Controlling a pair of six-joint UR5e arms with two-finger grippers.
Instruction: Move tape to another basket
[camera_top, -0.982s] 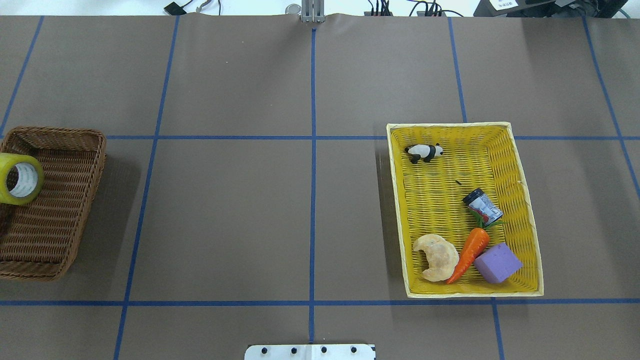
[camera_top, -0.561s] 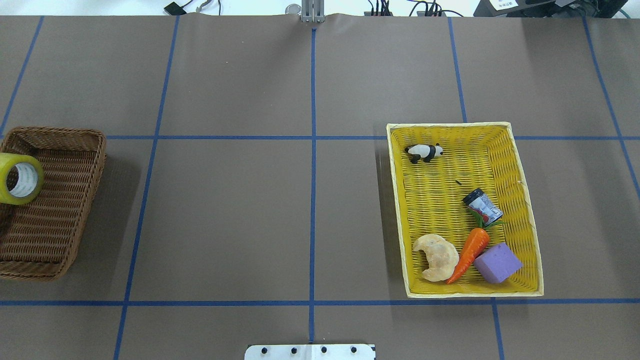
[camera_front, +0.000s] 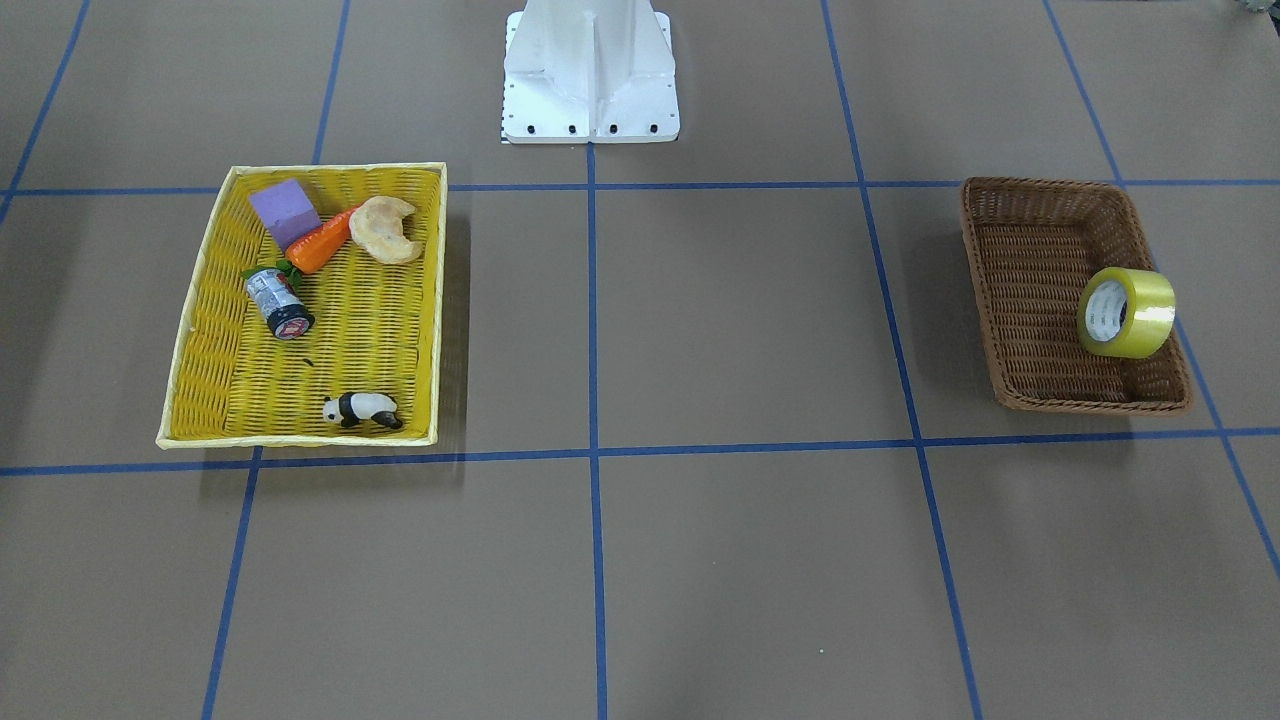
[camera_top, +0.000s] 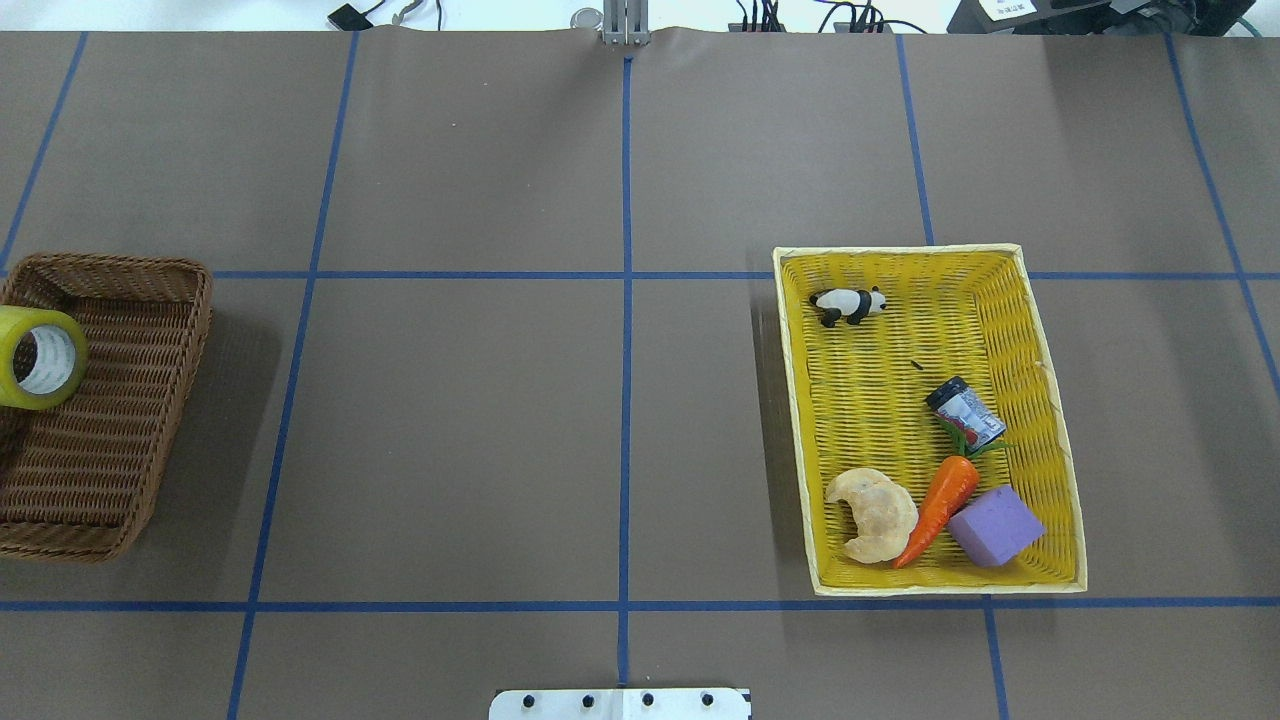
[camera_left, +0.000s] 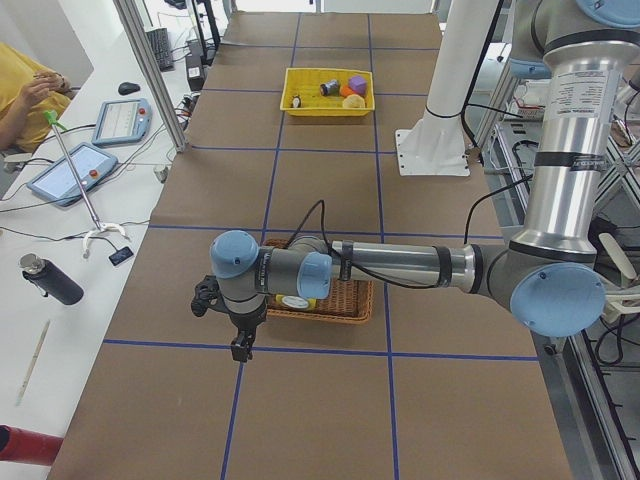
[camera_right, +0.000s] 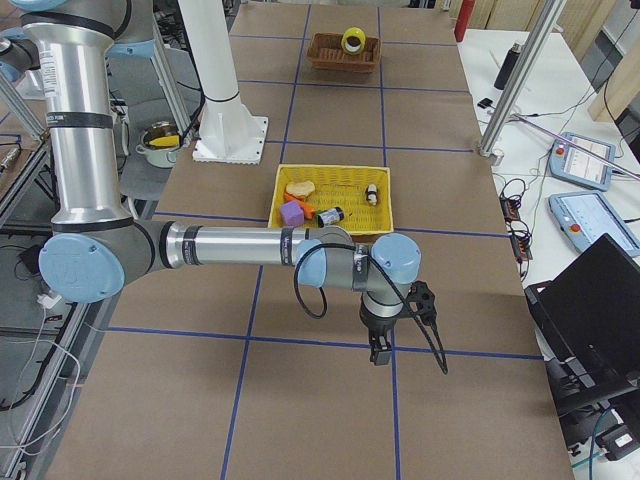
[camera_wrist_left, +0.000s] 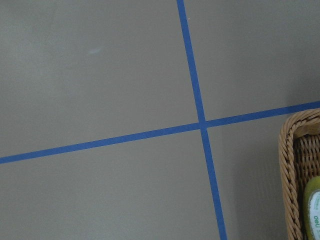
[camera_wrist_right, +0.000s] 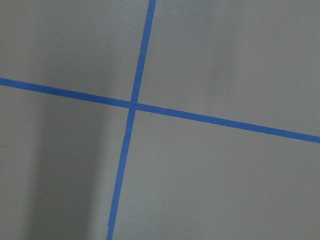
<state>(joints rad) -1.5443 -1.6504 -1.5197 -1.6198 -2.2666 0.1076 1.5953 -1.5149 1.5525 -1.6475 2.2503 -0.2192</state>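
Observation:
The tape (camera_top: 38, 358), a yellow-green roll with a white core, leans on its side inside the brown wicker basket (camera_top: 185, 345) at the table's left end. Both also show in the front view, the tape (camera_front: 1125, 312) inside the basket (camera_front: 985, 260). The left wrist view catches the basket's corner (camera_wrist_left: 290, 165) and an edge of the tape (camera_wrist_left: 312, 210). My left gripper (camera_left: 240, 346) hangs over the table just beyond the basket; I cannot tell if it is open. My right gripper (camera_right: 379, 349) hangs past the yellow tray; I cannot tell its state.
A yellow woven tray (camera_top: 795, 420) on the right holds a toy panda (camera_top: 848, 304), a small grey can (camera_top: 966, 412), a carrot (camera_top: 940, 505), a croissant (camera_top: 875, 515) and a purple block (camera_top: 995, 526). The robot base (camera_front: 590, 75) stands mid-table. Operators' tablets lie off the table's far edge.

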